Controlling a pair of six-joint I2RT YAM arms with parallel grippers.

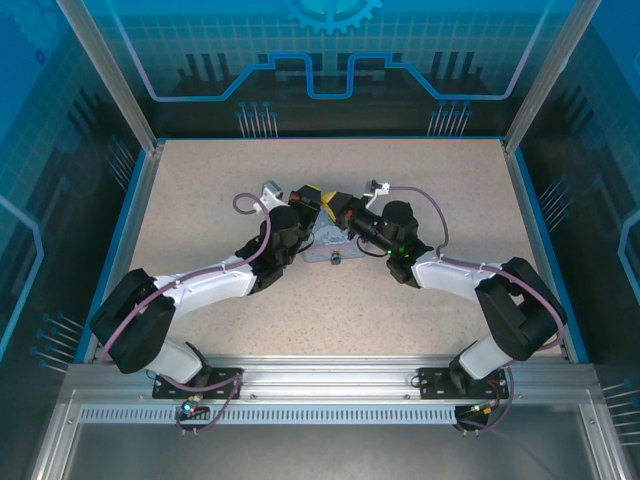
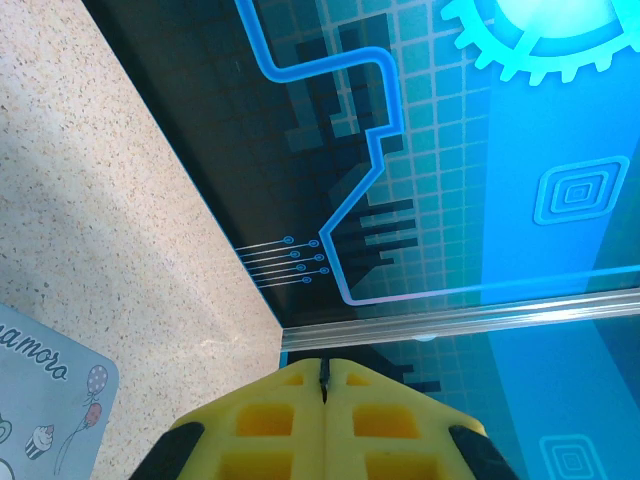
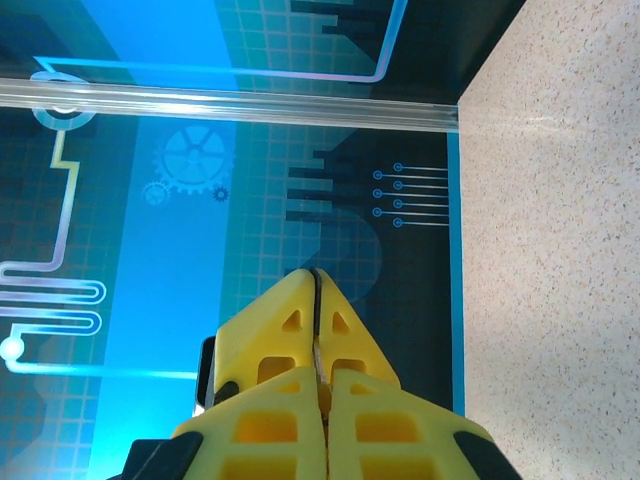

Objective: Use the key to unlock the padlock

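Above the tin (image 1: 318, 250), left gripper (image 2: 325, 365) and right gripper (image 3: 315, 275) have jaws pressed together. Better to steady the padlock (image 1: 335, 258) at the tin's near edge before any key turning.

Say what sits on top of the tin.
The left arm and right arm hang over the tin, covering most of it. Its visible part carries cartoon print and, at the near edge, a small dark piece, maybe the padlock.

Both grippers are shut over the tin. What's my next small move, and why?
Probably open the left gripper to leave the small thing with the right gripper: it and the left gripper are shut and aimed toward each other, tips meeting, while a small dark piece, maybe the padlock, sits at the tin's near edge.
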